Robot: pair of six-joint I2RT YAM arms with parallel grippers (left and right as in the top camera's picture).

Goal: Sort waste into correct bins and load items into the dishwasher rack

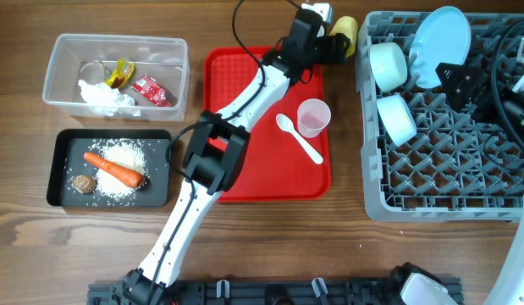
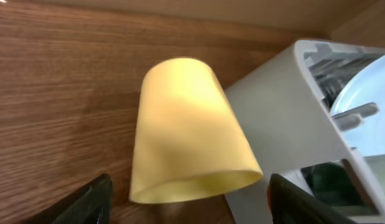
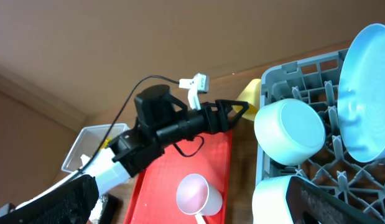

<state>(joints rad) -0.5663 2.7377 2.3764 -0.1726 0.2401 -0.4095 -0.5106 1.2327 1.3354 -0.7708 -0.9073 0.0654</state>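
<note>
Your left gripper [image 2: 189, 186] wide open astride yellow plastic cup [image 2: 186, 118], empty | close squarely; keep off grey lattice rack [image 2: 273, 124].

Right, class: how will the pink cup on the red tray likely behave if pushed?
The pink cup looks thin, empty plastic: probably light, sliding easily on the smooth red tray. Pushed near its rim, it may tip.

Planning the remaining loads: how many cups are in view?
2. The pink cup stands on the red tray; the yellow cup lies inside the open left pincer, beside the rack's corner. The right arm hides part of the rack.
</note>
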